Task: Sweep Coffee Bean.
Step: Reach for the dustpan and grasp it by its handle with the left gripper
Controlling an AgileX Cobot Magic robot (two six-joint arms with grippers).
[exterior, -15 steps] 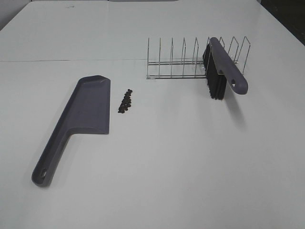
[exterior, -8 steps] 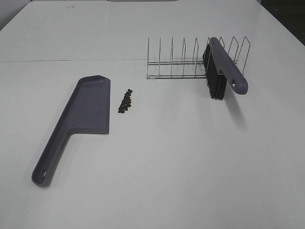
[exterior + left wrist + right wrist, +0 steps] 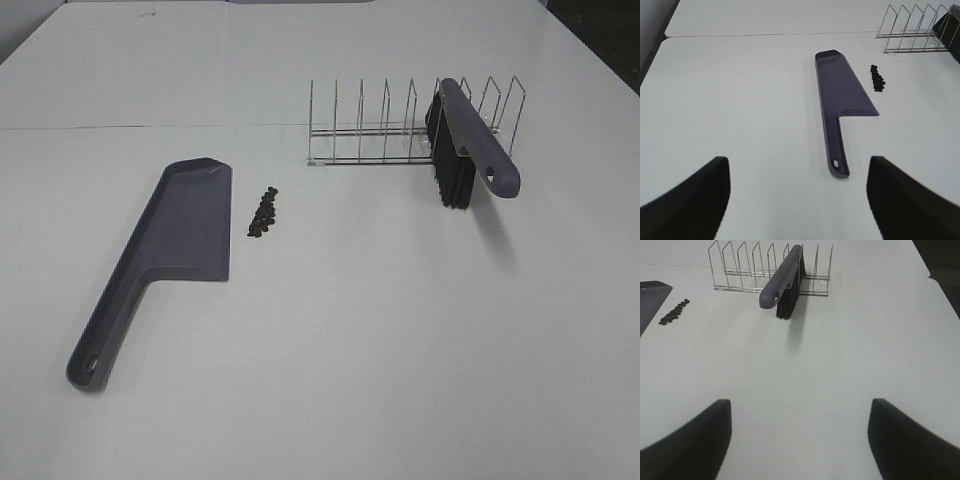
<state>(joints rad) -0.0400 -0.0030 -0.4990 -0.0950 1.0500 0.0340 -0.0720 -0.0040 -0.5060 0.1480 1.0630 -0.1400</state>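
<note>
Several tiny dark coffee beans [image 3: 264, 212] lie in a short heap on the white table, just right of the grey-purple dustpan [image 3: 178, 233]. The dustpan lies flat, its handle [image 3: 103, 336] pointing to the near left. The beans [image 3: 877, 80] and dustpan [image 3: 842, 94] also show in the left wrist view. A grey-purple brush [image 3: 470, 140] with black bristles leans in the wire rack [image 3: 400, 130]. It also shows in the right wrist view [image 3: 782, 276]. My left gripper [image 3: 799, 197] is open and empty, well short of the dustpan handle. My right gripper [image 3: 800, 437] is open and empty, well short of the brush.
The wire rack [image 3: 745, 270] stands at the back right of the table. A seam [image 3: 150, 127] runs across the tabletop behind the dustpan. The table's right edge [image 3: 940, 287] borders a dark floor.
</note>
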